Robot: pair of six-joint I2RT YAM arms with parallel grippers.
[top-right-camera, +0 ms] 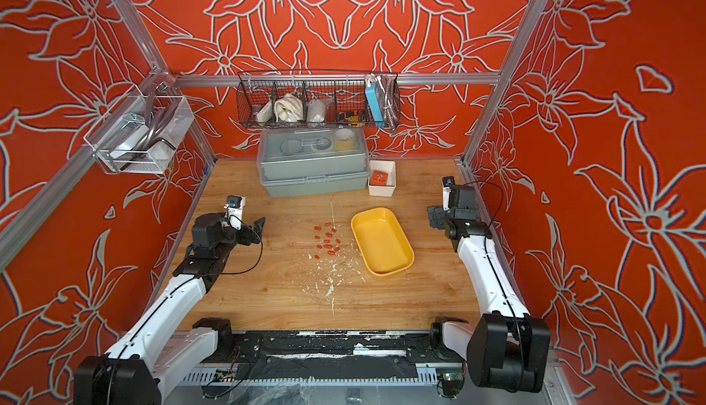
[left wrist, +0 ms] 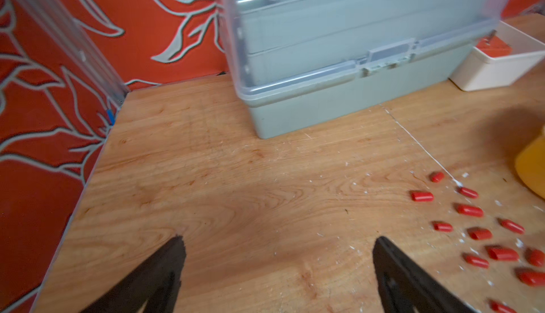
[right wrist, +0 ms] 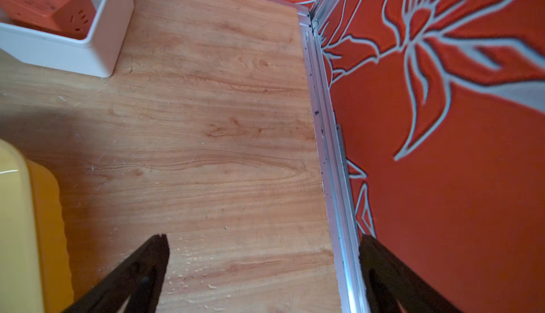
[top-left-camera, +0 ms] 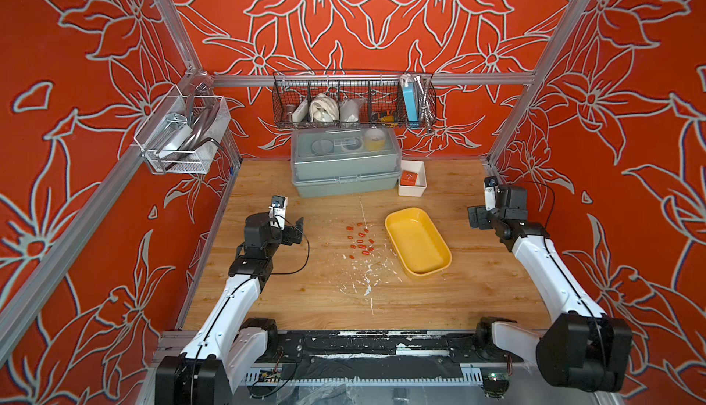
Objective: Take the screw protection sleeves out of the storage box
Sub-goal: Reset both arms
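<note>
Several small red-orange screw protection sleeves (top-left-camera: 361, 241) (top-right-camera: 327, 241) lie scattered on the wooden table, in front of the storage box (top-left-camera: 416, 239) (top-right-camera: 382, 241). That yellow tray sits flat and shows nothing inside it. My left gripper (top-left-camera: 296, 231) (top-right-camera: 256, 227) hovers left of the sleeves, open and empty. In the left wrist view the sleeves (left wrist: 472, 229) lie beside the open left gripper (left wrist: 278, 240), with the tray's edge (left wrist: 530, 167) beyond. My right gripper (top-left-camera: 477, 218) (top-right-camera: 435, 216) is right of the tray by the wall, open and empty (right wrist: 262, 237). The tray's rim (right wrist: 17, 223) is off to one side.
A grey lidded box (top-left-camera: 345, 162) stands at the back, with a white bin (top-left-camera: 412, 189) holding an orange block (top-left-camera: 408, 177) beside it. A wire basket (top-left-camera: 353, 99) hangs on the back wall and a clear rack (top-left-camera: 183, 135) on the left wall. The aluminium frame rail (right wrist: 327, 149) runs close to my right gripper.
</note>
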